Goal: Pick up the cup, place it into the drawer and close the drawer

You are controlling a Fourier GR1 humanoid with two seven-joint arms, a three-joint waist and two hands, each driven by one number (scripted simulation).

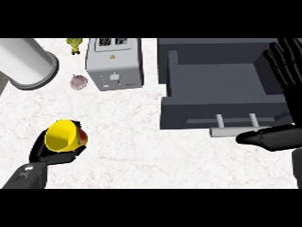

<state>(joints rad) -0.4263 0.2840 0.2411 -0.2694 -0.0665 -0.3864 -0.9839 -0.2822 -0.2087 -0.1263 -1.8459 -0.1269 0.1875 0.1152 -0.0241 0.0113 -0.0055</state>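
So I have the yellow cup (63,134) gripped in my left hand (56,154), near-left over the worktop (127,133). Right hand (290,88) rests open by the open drawer (222,77), far right. Carrying, placing and closing are left, I judge.

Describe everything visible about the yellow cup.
The cup is bright yellow with a smooth, plastic-looking surface and a red patch showing on its right side. It is tilted, its open mouth facing up and toward the camera, so the yellow inside shows. It sits at the lower left of the white marble counter, held in the left robot hand, whose black fingers curl under and around its base. It is well apart from the open grey drawer at the right.
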